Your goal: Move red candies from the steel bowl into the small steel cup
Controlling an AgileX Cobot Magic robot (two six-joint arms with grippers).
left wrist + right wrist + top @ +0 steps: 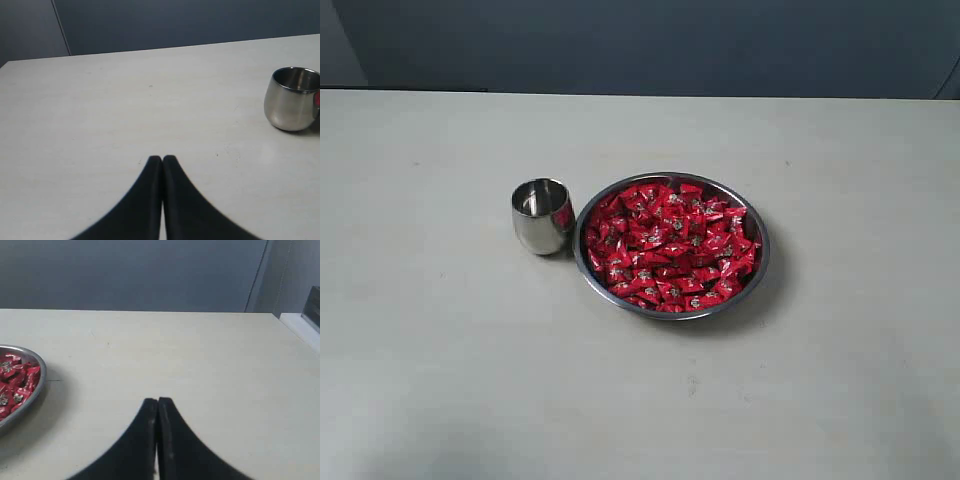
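Observation:
A wide steel bowl point(756, 228) sits mid-table, heaped with shiny red candies point(670, 246). Just to its left, almost touching it, stands the small steel cup point(542, 215), upright, with no candy visible inside. Neither arm appears in the exterior view. In the left wrist view my left gripper point(162, 159) is shut with nothing held, over bare table, and the cup point(292, 100) stands well off to one side. My right gripper point(157, 401) is shut and empty too, with the bowl's rim point(42, 374) and some candies point(15, 377) at the frame's edge.
The pale table point(440, 350) stretches wide around the bowl and cup. A dark wall point(640, 40) runs behind the table's far edge. The right wrist view shows the table's side edge point(295, 327) and a dark object point(314, 305) beyond it.

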